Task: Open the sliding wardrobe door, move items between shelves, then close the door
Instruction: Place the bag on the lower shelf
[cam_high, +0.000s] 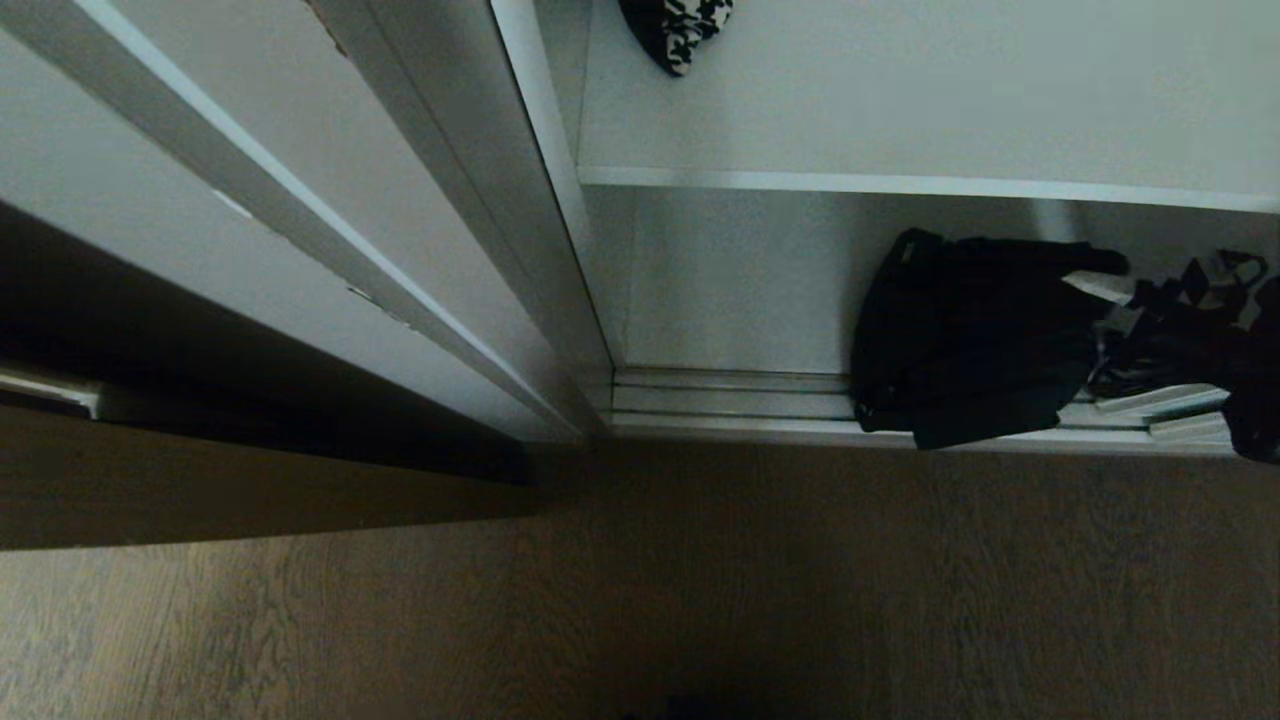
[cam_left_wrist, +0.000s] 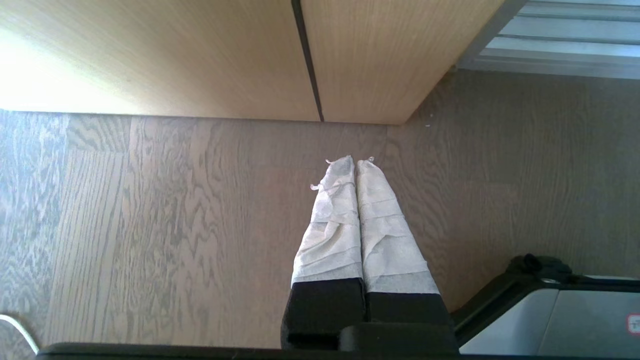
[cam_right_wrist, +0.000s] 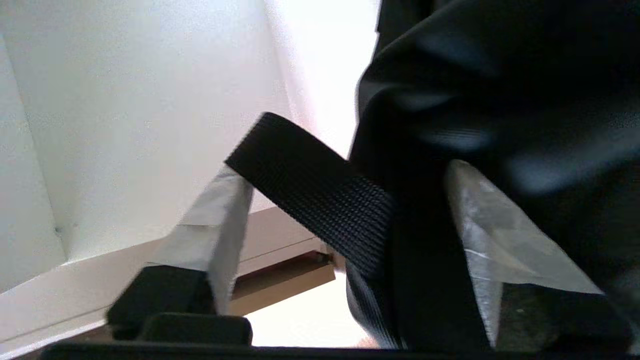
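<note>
One black fabric bag (cam_high: 965, 340) sits slumped on the lowest compartment of the wardrobe at the right, its near edge hanging over the silver door track (cam_high: 730, 400), with the white shelf (cam_high: 900, 186) above it carrying only a black-and-white patterned item (cam_high: 680, 30) at its far side. Straddling the bag's woven strap (cam_right_wrist: 320, 195) is the right gripper (cam_right_wrist: 345, 200), its tape-wrapped fingers (cam_right_wrist: 220, 220) standing well apart, so nothing is clamped. Left of the opening stands the sliding wardrobe door (cam_high: 300, 200), and farther left the left gripper (cam_left_wrist: 357, 162) hangs over the wood floor (cam_left_wrist: 150, 225) near a tan wood-grain panel (cam_left_wrist: 200, 55), fingers pressed together.
</note>
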